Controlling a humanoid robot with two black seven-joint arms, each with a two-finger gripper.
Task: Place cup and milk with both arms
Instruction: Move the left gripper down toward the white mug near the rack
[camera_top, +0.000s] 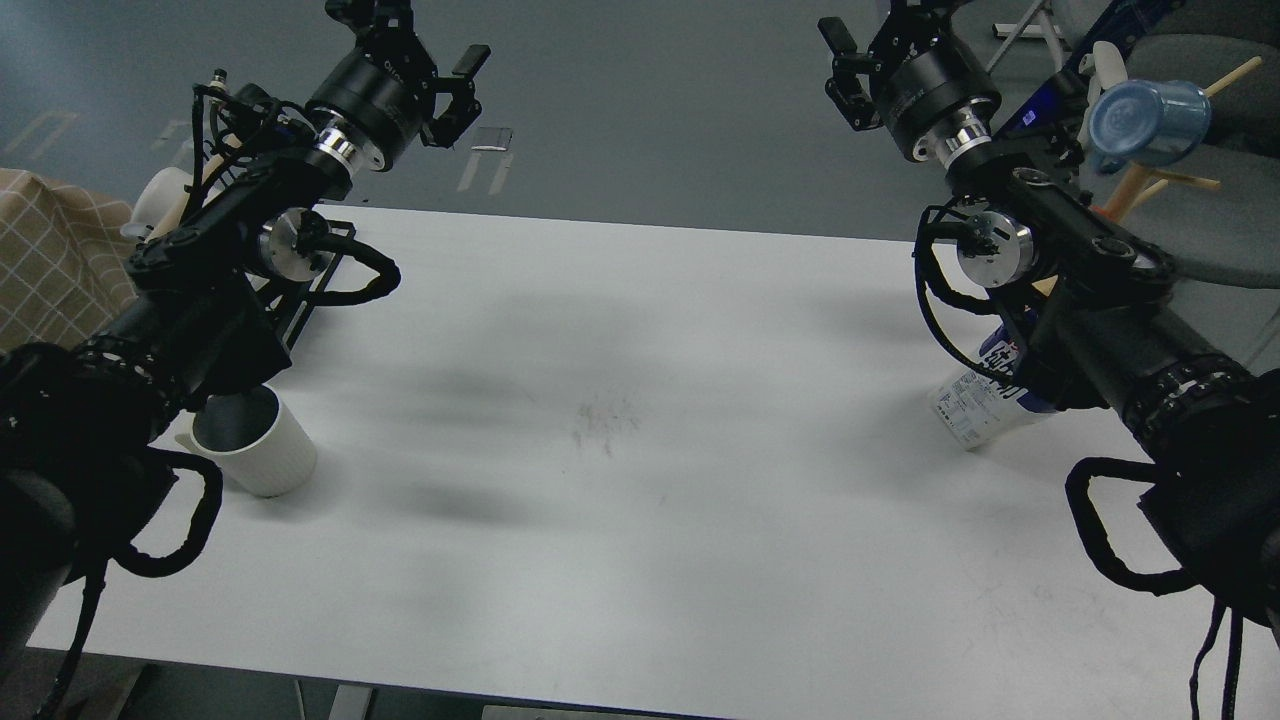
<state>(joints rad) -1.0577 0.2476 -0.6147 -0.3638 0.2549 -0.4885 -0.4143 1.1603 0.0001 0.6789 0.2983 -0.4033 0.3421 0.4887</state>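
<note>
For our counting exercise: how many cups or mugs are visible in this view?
2. The ribbed off-white cup stands at the table's left edge, partly behind the left arm; a translucent blue cup hangs on a wooden rack, upper right. Others may be hidden behind the arms.

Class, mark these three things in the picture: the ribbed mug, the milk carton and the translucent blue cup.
ribbed mug (268, 455): head view, on its ribbed outer wall.
milk carton (975, 405): head view, on its printed lower side.
translucent blue cup (1150, 122): head view, on its side wall.
</note>
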